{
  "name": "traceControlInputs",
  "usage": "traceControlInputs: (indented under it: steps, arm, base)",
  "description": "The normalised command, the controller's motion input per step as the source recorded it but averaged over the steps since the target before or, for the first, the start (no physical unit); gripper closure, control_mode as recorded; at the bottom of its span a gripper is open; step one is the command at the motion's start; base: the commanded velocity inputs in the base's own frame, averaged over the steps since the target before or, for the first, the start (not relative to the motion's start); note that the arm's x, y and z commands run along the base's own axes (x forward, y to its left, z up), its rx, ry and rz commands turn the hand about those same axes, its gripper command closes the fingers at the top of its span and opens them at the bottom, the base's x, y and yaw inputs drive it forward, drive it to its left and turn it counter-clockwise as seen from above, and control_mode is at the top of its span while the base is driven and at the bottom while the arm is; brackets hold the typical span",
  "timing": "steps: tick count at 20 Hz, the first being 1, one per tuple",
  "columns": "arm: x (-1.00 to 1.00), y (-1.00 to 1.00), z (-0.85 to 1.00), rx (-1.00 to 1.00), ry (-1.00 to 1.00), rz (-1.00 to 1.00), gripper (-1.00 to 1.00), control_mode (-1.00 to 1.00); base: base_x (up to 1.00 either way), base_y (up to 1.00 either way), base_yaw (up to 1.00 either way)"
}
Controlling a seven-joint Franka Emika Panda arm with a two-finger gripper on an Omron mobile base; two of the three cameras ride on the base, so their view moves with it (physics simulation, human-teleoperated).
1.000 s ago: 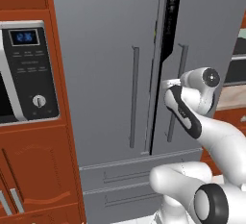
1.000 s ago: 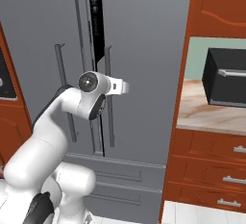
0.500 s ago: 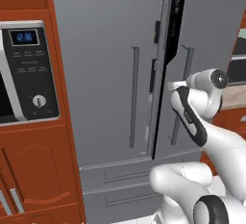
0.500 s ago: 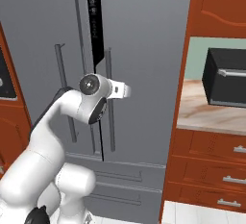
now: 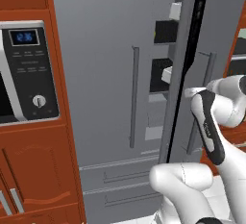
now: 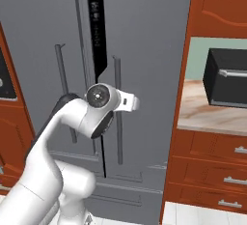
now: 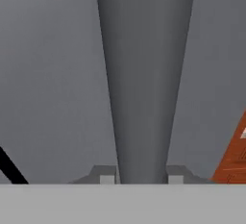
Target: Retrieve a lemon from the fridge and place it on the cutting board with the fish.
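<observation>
A black-and-silver microwave (image 5: 29, 71) with a blue display sits in red-brown wooden cabinetry (image 5: 41, 170), and a black toaster oven (image 6: 226, 79) stands on a marbled beige countertop (image 6: 205, 115).

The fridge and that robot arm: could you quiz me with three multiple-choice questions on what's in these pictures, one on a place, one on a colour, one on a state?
1. Where is the microwave?
A. left of the fridge
B. on top of the fridge
C. on the floor

2. What colour are the fridge doors?
A. white
B. grey
C. red

3. What is the state of the right fridge door?
A. shut tight
C. taken off
B. pulled partly open

Answers:
1. A: in the left base view it sits in the wooden cabinets left of the fridge.
2. B: both door faces are matte grey.
3. B: a gap shows shelves inside, and the hand is closed on the door's bar handle.
</observation>
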Motion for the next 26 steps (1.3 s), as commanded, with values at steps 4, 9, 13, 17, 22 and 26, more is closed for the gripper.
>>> traceControlInputs:
  steps: [4,9,13,17,22,26]
  arm:
    - [-0.66,-0.57,0.49,0.09,0.15,0.01,1.00,-1.00]
    - [-0.69,-0.72,0.32,0.11,0.13,0.05,1.00,-1.00]
    - [-0.43,-0.61,0.03,0.04,0.11,0.07,1.00,-1.00]
    - [-0.10,-0.19,-0.02,0.05,0.00,0.10,1.00,-1.00]
    - [-0.02,0.00,0.00,0.01,0.00,0.05,-1.00,-1.00]
    - [-0.05,0.00,0.00,0.00,0.00,0.01,-1.00,-1.00]
  base:
    - [0.00,0.00,0.00]
    - [0.00,0.00,0.00]
    - [0.00,0.00,0.00]
    - [0.00,0.00,0.00]
    - [0.00,0.00,0.00]
    - [0.00,0.00,0.00]
